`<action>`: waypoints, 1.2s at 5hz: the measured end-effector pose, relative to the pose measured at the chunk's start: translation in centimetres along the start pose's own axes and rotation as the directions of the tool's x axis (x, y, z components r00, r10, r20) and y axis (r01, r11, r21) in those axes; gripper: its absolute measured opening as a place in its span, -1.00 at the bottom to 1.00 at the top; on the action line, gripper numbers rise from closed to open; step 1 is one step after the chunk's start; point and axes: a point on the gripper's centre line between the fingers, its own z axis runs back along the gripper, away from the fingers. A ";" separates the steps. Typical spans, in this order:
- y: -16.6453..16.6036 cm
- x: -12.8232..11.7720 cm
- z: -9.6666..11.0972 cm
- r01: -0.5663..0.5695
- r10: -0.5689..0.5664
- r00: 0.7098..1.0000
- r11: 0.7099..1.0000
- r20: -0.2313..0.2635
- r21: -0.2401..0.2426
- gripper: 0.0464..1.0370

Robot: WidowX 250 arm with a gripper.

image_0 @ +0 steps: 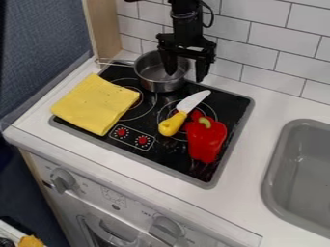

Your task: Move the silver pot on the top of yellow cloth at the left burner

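Note:
The gripper hangs at the back of the stove, its fingers apart and pointing down. One finger is over the inside of the silver pot, the other just outside its right side, with the pot's right rim between them. The pot stands upright at the back of the cooktop, its wire handle stretching left. A folded yellow cloth lies flat on the left side of the cooktop, in front and to the left of the pot, partly over the left burner.
A knife with a yellow handle and a red pepper lie on the right part of the black cooktop. A grey sink is at the right. A tiled wall stands behind, a wooden panel at the back left.

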 end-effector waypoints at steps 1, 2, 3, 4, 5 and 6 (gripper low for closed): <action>0.0 0.3 -1.6 0.020 -0.020 0.999 1.000 -0.034 -0.010 0.26; 0.0 0.3 -1.7 0.036 -0.036 0.999 0.999 -0.032 0.003 -0.35; -0.4 -0.1 -1.7 0.060 -0.059 0.998 0.998 -0.037 0.027 -0.74; -0.8 -0.4 -1.3 0.075 -0.074 0.997 0.995 -0.019 0.066 -0.91; -1.3 -0.5 1.3 0.039 -0.041 0.999 0.996 0.030 0.076 -0.93; -1.5 -1.7 6.0 0.005 -0.015 0.994 0.996 0.108 0.092 -0.93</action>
